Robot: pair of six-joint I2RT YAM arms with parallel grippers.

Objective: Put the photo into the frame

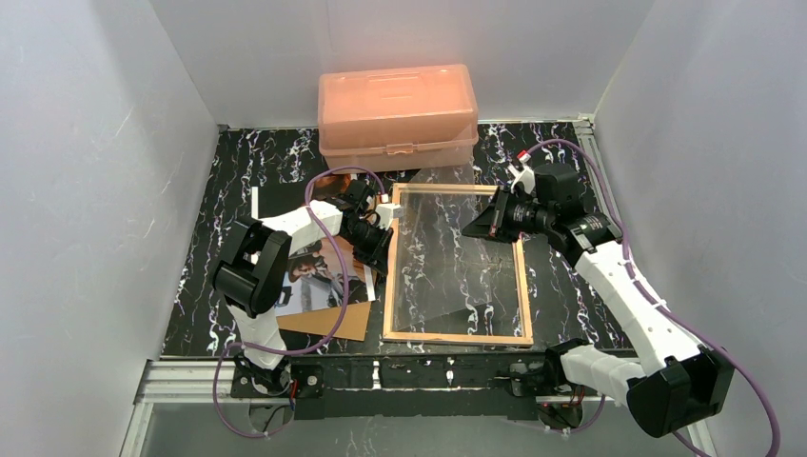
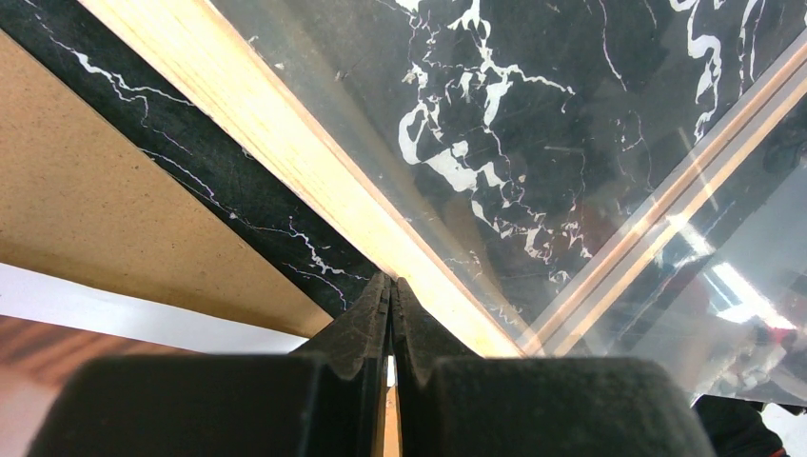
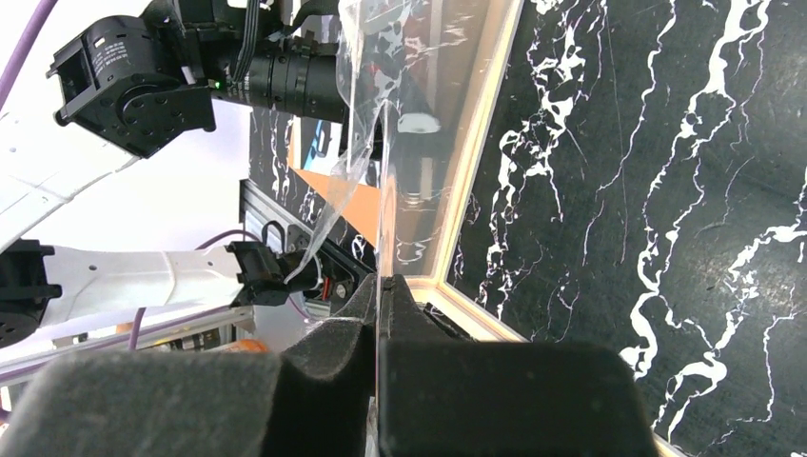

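Far edge of black white-veined table point(image 1: 228, 171): translucent orange plastic box point(image 1: 398, 114), lid shut. Left side: brown backing board point(image 1: 333, 322), flat, near corner showing. Mid-table: clear flexible sheet point(image 1: 447, 257), glossy, tilted, right edge raised. White walls point(image 1: 95, 143) around.

Pinching the left gripper point(image 2: 392, 290) tight, tips resting at the outer edge of the frame's point(image 2: 285, 143) tan wooden rail. Looking through a clear pane point(image 2: 533, 143) onto the black marbled table point(image 2: 238, 209). Showing, leftward, a brown board point(image 2: 86, 190) meeting the photo's point(image 2: 86, 314) white border.
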